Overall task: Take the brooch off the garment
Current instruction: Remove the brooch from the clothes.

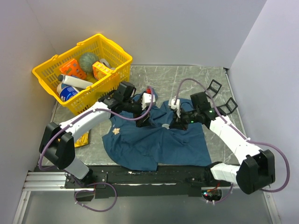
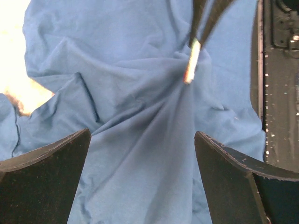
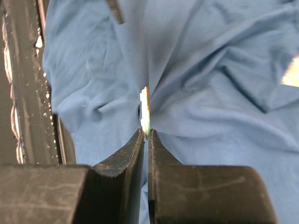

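Observation:
The dark blue garment (image 1: 154, 142) lies wrinkled on the table between the arms. My right gripper (image 3: 145, 135) is shut on the brooch (image 3: 145, 109), a thin pale disc seen edge-on, and the cloth around it is drawn up into taut folds. In the left wrist view the brooch (image 2: 190, 65) hangs from the right gripper's dark fingers (image 2: 205, 18), with the garment (image 2: 140, 116) peaked beneath it. My left gripper (image 2: 142, 144) stands open just above the cloth, a short way from the brooch, with nothing between its fingers. From above, both grippers (image 1: 142, 119) (image 1: 175, 123) are over the shirt's upper middle.
A yellow basket (image 1: 122, 70) of groceries stands at the back left, close to the left arm. A small gold leaf-shaped piece (image 1: 115, 131) sits on the shirt's left part. Two black clips (image 1: 215, 87) lie at the back right. A flat yellow item (image 1: 81, 139) lies under the left arm.

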Motion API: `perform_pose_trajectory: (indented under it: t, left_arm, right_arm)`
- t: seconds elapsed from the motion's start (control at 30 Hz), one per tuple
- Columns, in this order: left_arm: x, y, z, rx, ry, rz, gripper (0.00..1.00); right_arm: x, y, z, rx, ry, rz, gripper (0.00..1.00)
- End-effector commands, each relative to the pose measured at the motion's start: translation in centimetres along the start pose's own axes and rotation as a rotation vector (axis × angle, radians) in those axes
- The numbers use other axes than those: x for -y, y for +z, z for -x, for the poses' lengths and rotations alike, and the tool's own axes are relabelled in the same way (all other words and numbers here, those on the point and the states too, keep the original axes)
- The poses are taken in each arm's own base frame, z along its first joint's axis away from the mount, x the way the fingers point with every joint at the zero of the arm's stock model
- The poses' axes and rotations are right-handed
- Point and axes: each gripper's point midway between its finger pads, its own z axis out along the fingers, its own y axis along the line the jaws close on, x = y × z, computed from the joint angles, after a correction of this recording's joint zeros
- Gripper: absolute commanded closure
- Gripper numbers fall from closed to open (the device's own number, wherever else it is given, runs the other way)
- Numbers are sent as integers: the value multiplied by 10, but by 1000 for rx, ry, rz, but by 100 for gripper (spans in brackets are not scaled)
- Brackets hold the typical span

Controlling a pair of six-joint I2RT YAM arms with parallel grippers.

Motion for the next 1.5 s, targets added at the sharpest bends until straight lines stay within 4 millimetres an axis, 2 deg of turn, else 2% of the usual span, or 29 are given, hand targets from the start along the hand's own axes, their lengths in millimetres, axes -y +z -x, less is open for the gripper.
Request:
perform_pose_trajectory:
  t: [0.0, 0.3, 0.43, 0.57, 0.93, 1.23, 1.47]
  left_arm:
    - [17, 2, 23, 77, 57, -82, 1]
    - [24, 24, 32, 99, 62, -143, 2]
    - [18, 35, 43, 129, 46, -139, 4]
    - [13, 47, 44, 128, 6, -162, 6]
    - [18, 53, 52, 158, -55, -216, 12]
    - [24, 48, 64, 174, -58, -221, 17]
    - [19, 54, 53, 155, -65, -173, 17]
  right_arm:
    - [3, -13, 11, 75, -4, -28, 100]
    - [3, -8, 4, 90, 37, -1, 100]
    - [1, -5, 0, 89, 58, 22, 100]
    - [-1, -2, -3, 91, 66, 41, 100]
    - [-3, -6, -2, 109, 43, 18, 100]
    - [-1, -3, -9, 93, 56, 24, 100]
    - [-2, -1, -9, 93, 65, 36, 100]
